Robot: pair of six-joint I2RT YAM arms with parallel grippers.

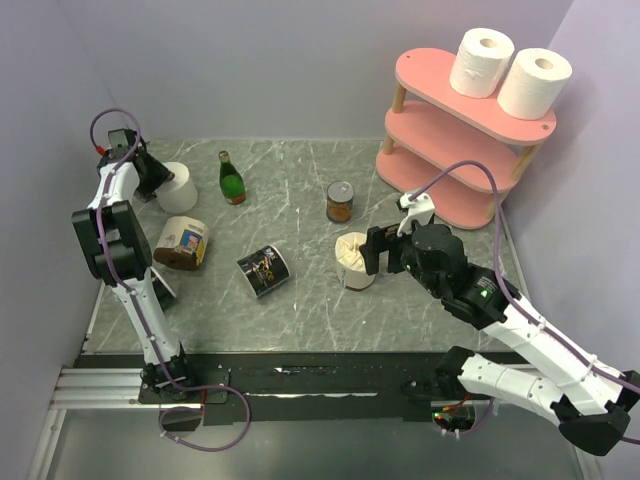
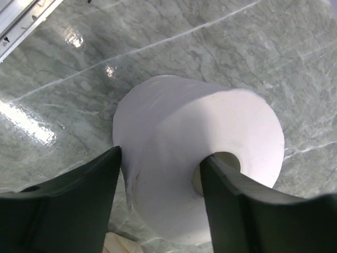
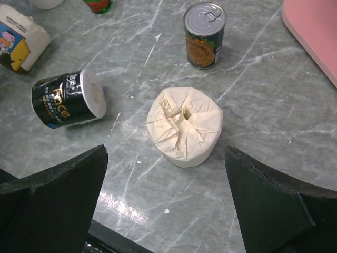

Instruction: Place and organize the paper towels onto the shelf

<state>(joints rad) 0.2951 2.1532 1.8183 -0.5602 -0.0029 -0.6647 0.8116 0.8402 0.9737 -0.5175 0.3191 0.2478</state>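
A pink three-tier shelf stands at the far right corner of a grey marbled desk. On its top board we see a white paper towel roll and a second roll, both upright and side by side, touching or nearly so.

A third roll stands upright at the far left of the desk, well apart from the shelf. The left tool is on it. In the left wrist view one of the black fingers lies against the outer side of the roll and the other reaches into its hollow core, so the tool is clamped on the soft wall between them.

The right tool hovers with its fingers spread wide apart, holding nothing. Below it on the desk sits a cream paper-wrapped roll, upright.

Near that roll stands a sealed tin can with a pull-tab lid. A black labelled cylinder lies on its side. A package with a cartoon label lies further left, and a green bottle stands upright towards the back.
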